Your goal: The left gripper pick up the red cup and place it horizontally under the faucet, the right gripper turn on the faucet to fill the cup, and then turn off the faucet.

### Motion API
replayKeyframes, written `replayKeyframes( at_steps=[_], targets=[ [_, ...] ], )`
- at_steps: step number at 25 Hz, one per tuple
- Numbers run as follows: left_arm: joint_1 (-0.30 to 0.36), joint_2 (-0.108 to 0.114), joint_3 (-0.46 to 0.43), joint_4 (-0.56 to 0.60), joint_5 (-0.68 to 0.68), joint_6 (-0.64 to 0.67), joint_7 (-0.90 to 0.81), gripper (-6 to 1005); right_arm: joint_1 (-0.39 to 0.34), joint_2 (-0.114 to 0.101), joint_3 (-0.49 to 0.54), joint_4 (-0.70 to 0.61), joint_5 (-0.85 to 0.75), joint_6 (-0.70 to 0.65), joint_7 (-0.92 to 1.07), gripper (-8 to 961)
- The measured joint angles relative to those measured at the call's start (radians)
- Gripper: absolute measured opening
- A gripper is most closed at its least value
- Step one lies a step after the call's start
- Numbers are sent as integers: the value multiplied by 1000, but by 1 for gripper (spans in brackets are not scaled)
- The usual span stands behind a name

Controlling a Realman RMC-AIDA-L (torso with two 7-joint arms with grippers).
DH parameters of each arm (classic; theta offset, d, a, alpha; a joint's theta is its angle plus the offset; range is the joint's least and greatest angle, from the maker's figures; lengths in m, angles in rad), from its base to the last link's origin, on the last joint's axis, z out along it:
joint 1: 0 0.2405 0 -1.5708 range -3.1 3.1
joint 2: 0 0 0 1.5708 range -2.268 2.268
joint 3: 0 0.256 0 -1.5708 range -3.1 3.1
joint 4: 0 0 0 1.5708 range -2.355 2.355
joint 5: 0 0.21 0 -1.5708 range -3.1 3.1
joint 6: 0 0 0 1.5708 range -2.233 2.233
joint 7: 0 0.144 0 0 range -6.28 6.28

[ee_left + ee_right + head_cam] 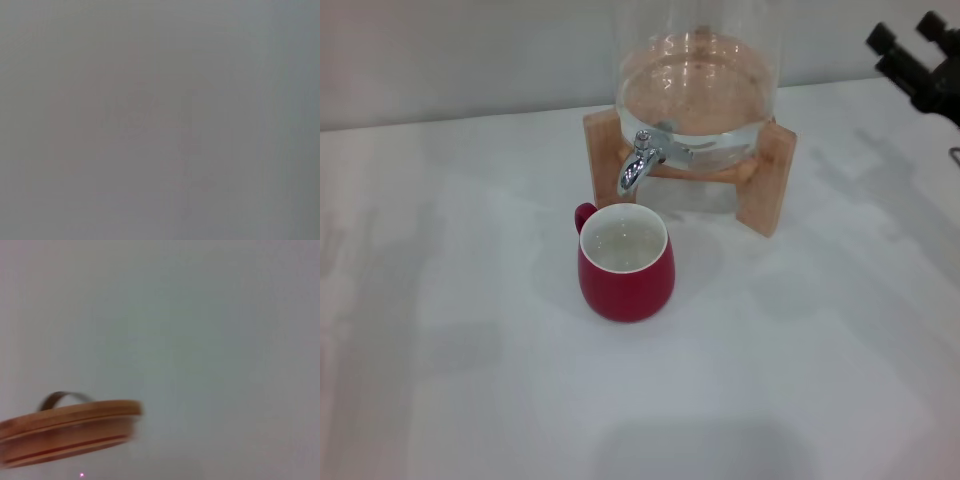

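The red cup (625,270) stands upright on the white table, mouth up and handle toward the back left, directly below the spout of the chrome faucet (640,160). Nothing holds the cup. The faucet sticks out of the front of a clear glass jar (695,90) resting in a wooden stand (770,180). My right gripper (905,32) hangs at the far right, level with the jar and well away from the faucet, its black fingers apart and empty. The left gripper is out of view, and the left wrist view shows only a blank grey surface.
The white table (460,340) spreads out in front of and beside the cup. The right wrist view shows the jar's round wooden lid (70,427) with a dark handle, seen from the side against a pale wall.
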Motion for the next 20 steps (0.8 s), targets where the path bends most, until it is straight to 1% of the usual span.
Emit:
replayKeyframes(
  at_steps=[3, 8, 9, 15, 20],
  targets=[
    [0, 0, -6, 0, -17, 2, 0, 881, 2, 16, 65, 0, 0, 28, -66, 862],
    [5, -1, -35, 4, -31, 3, -1, 881, 10, 41, 129, 0, 5, 62, -162, 862],
    [8, -2, -42, 6, -32, 4, -6, 881, 11, 51, 153, 0, 10, 63, -202, 862],
    [11, -1, -51, 5, -52, 5, -80, 881, 14, 56, 184, 13, 20, 63, -232, 863],
    [18, 0, -52, 3, -80, 7, -91, 881, 16, 56, 208, 35, 33, 66, -235, 863]
  ],
)
